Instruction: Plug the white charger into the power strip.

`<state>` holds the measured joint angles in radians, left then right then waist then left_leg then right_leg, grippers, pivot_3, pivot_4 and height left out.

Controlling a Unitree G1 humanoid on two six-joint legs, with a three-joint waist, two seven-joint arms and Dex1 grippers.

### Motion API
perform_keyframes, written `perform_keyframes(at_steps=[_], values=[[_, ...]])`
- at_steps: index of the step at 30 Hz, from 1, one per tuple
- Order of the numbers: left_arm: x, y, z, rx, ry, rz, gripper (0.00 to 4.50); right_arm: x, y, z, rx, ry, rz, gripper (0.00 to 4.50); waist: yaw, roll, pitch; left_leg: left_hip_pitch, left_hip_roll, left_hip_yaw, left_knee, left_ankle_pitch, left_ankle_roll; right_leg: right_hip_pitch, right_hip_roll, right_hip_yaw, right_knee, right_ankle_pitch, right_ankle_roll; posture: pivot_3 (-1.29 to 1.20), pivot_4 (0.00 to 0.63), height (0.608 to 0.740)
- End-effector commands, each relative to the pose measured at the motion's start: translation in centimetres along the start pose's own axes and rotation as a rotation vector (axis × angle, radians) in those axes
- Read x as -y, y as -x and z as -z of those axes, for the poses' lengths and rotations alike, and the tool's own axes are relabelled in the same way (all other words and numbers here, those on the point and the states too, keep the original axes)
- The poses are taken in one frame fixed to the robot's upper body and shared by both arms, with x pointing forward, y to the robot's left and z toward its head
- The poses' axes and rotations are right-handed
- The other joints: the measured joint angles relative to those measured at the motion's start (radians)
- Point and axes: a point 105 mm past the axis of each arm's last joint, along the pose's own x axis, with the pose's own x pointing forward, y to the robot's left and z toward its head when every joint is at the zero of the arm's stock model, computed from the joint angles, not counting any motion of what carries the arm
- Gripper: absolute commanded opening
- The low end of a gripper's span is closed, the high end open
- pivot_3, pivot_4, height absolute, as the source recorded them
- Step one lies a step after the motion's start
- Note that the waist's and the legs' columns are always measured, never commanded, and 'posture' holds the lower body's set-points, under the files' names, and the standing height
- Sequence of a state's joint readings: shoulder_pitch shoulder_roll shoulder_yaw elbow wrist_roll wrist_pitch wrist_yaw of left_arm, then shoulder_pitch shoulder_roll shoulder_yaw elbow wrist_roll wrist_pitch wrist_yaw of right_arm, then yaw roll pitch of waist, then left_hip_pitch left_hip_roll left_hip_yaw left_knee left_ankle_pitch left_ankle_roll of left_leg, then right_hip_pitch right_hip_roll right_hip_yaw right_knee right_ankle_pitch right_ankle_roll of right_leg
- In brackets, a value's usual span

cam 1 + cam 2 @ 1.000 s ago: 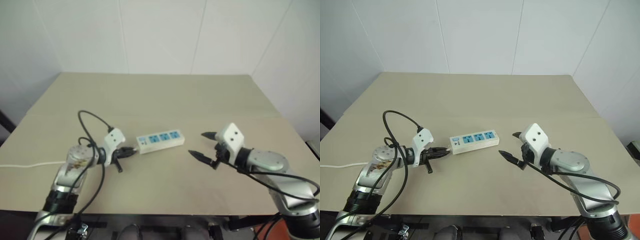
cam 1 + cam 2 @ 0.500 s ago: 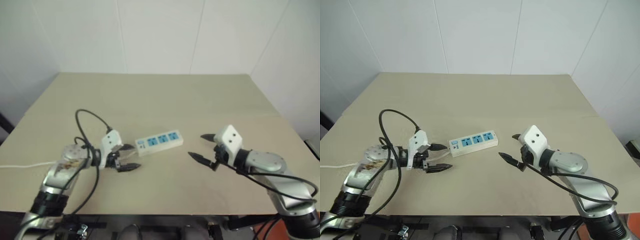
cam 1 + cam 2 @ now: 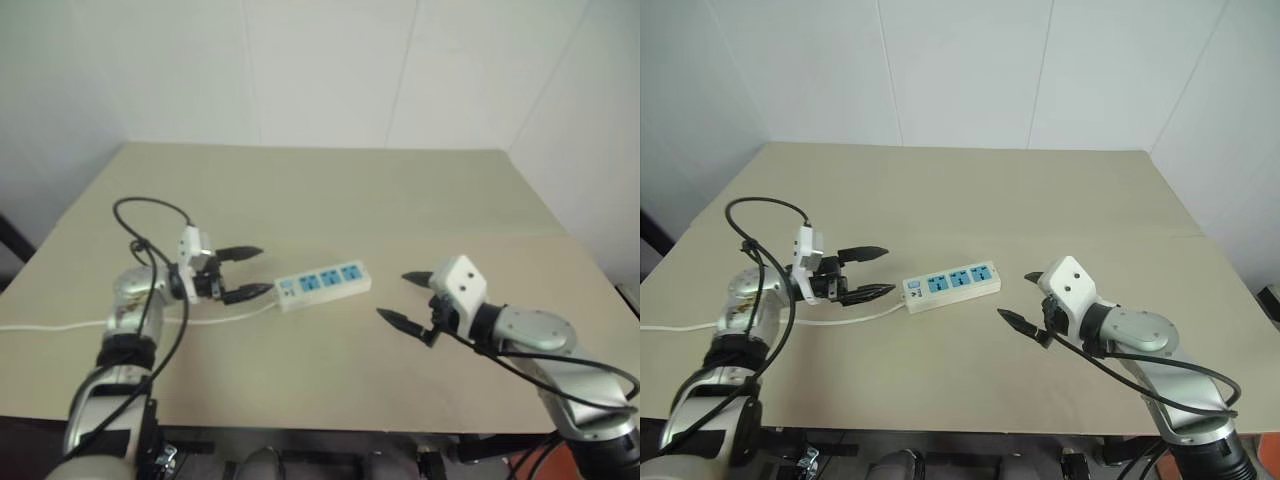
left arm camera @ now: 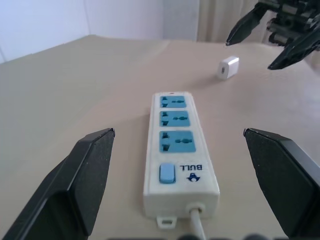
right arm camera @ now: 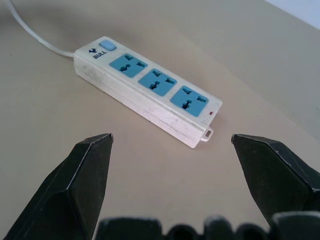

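Observation:
The power strip lies flat in the middle of the table, a white bar with three blue sockets facing up and its thin cord running off to the left. My left gripper hovers open just left of the strip's cord end, pointing along it with nothing between its fingers. In the left wrist view the white charger rests on the table beyond the strip's far end, below my right gripper. My right gripper is open and empty to the right of the strip.
The beige table runs back to white walls, and its front edge is close to both arms. A black cable loop arches over my left arm.
My left gripper was shut at the strip's cord end. It has since opened, lifted and drawn back to the left. The right gripper and the strip stay put.

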<state>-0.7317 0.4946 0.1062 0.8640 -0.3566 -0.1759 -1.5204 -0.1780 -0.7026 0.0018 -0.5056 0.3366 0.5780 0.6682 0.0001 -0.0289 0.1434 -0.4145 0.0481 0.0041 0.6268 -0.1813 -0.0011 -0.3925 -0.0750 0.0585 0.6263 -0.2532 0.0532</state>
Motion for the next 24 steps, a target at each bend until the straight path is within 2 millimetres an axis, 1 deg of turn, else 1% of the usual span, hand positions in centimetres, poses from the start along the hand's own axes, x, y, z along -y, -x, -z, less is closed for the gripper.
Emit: perform_keyframes(at_steps=[1,3,5,8,14,17,24], values=[[-0.1,-0.5,-0.4,0.059,0.001,0.035,4.49,0.6,0.8,-1.0,0.017,0.031,0.037,4.50,-0.001,0.000,0.000,0.000,0.000,0.000,0.000,0.000,0.000,0.000,0.000,0.000,0.000,0.000,0.000,0.00,0.150,0.740],[0.1,-0.9,0.6,0.024,-0.026,0.037,4.49,0.5,1.0,-1.0,0.014,0.033,0.042,4.50,-0.004,0.000,0.000,0.000,0.000,0.000,0.000,0.000,0.000,0.000,0.000,0.000,0.000,0.000,0.000,0.00,0.150,0.740],[-0.1,-1.2,1.6,0.024,-0.057,-0.031,4.49,0.4,1.2,-1.2,0.022,0.032,0.045,4.50,-0.006,0.000,0.000,0.000,0.000,0.000,0.000,0.000,0.000,0.000,0.000,0.000,0.001,0.000,0.000,0.00,0.150,0.740],[0.1,-1.4,2.9,0.011,-0.029,-0.054,4.49,0.3,1.5,-1.3,0.023,0.028,0.047,4.50,-0.007,0.000,0.000,0.000,0.000,-0.001,0.001,0.000,0.000,0.000,0.000,0.000,0.001,0.000,0.000,0.00,0.150,0.740],[0.3,-2.1,3.9,-0.001,-0.019,-0.080,4.49,0.2,1.8,-1.1,0.010,0.023,0.049,4.50,-0.009,0.000,0.000,0.000,0.000,-0.001,0.000,0.000,0.000,0.000,0.000,0.000,0.001,0.000,0.000,0.00,0.150,0.740],[0.1,-2.4,4.0,0.004,-0.017,-0.109,4.49,0.2,1.9,-1.2,0.007,0.025,0.049,4.50,-0.008,0.000,0.000,0.000,0.000,-0.001,0.000,0.000,0.000,0.000,0.000,0.000,0.001,0.000,0.001,0.00,0.150,0.740],[0.3,-2.5,4.7,-0.043,-0.006,-0.095,4.49,0.2,1.9,-1.0,-0.001,0.027,0.052,4.50,-0.011,0.000,0.000,0.001,0.000,-0.001,0.000,0.000,0.000,0.000,0.000,0.000,0.001,0.000,0.001,0.00,0.150,0.740]])
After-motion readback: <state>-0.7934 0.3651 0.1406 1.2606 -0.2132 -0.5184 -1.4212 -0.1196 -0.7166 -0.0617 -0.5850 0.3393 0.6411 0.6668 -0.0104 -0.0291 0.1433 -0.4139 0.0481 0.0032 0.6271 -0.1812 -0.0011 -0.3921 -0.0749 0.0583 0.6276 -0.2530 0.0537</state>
